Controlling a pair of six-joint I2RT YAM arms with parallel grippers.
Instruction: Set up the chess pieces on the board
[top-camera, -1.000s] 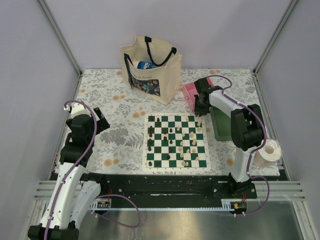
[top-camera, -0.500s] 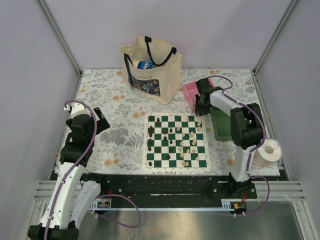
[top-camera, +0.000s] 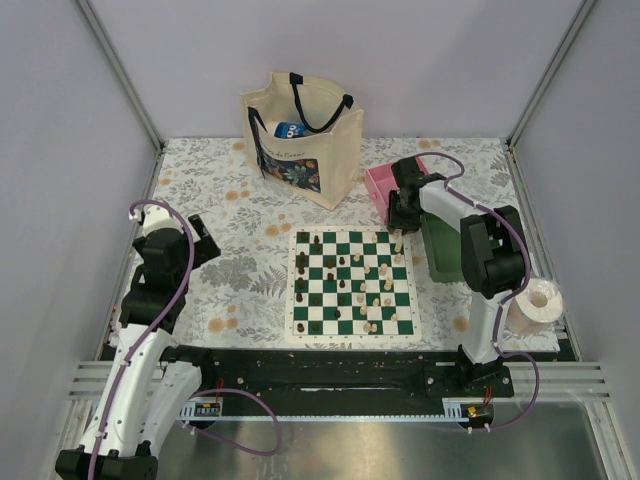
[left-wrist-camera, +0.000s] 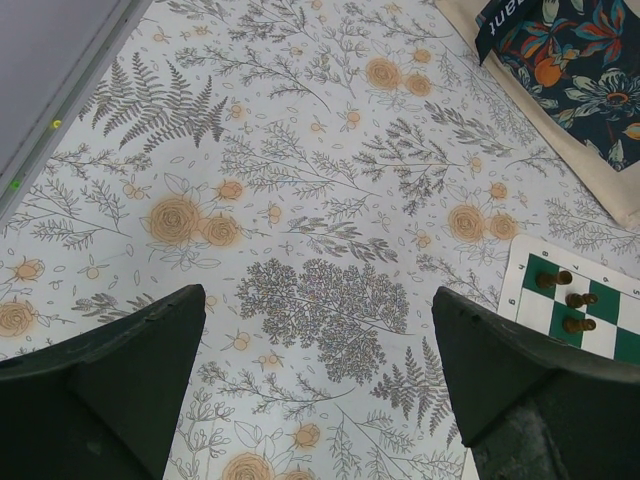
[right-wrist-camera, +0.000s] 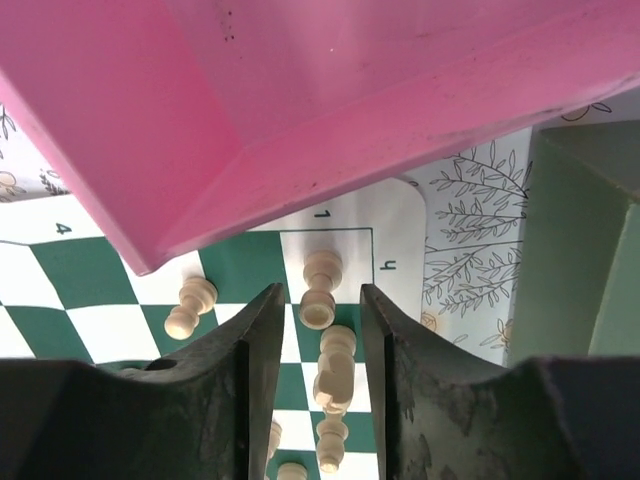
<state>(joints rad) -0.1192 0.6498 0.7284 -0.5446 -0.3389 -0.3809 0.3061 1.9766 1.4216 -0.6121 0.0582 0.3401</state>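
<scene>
Clearly the cream pieces (right-wrist-camera: 318, 290) are tiny, light and smooth, so they tip easily; I would take one by its narrow waist. They sit at the far right corner of the board (right-wrist-camera: 400, 210). The right fingers (right-wrist-camera: 255, 360) are slightly parted around one, apparently without pinching it. The left fingers (left-wrist-camera: 130, 370) hang released over the flowered worktop (left-wrist-camera: 320, 200). A pink tray (right-wrist-camera: 300, 80) leaves little room above.

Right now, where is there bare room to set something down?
Free: tabletop between left gripper and board, and between tote bag and board. Crowded: the board's far right corner, with right gripper, cream pieces, pink tray.
</scene>
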